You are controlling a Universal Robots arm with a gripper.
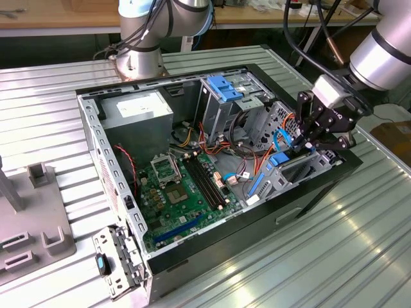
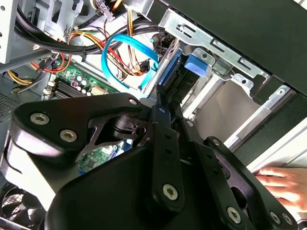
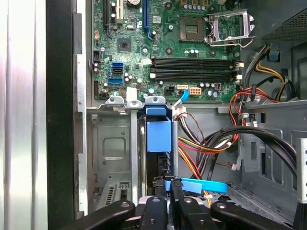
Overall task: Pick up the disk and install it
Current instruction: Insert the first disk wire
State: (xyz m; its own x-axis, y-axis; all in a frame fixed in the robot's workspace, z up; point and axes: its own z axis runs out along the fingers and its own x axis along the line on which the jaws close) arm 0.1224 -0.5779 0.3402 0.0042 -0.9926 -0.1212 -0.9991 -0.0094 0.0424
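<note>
Gripping the disk (image 3: pixel 154 143) edge-on, the gripper (image 3: pixel 165 189) had its fingers clenched on it, partly seated in the bay (image 3: pixel 110 148). Cables (image 3: pixel 211 143) just beside could snag; tilt might jam it.

- This is a robotics lab or electronics workshop set up for computer assembly.
- An open desktop computer case (image 1: pixel 212 160) lies on its side on a ribbed metal worktable (image 1: pixel 334 256), its motherboard (image 1: pixel 186 186) and cabling exposed.
- Behind the case, a robot arm's base (image 1: pixel 138 61) is bolted to that worktable.
- Beyond the base runs a wooden bench (image 1: pixel 58 16).
- On the exterior view's left of the case sits a grey fixture block (image 1: pixel 32 224) with slots.
</note>
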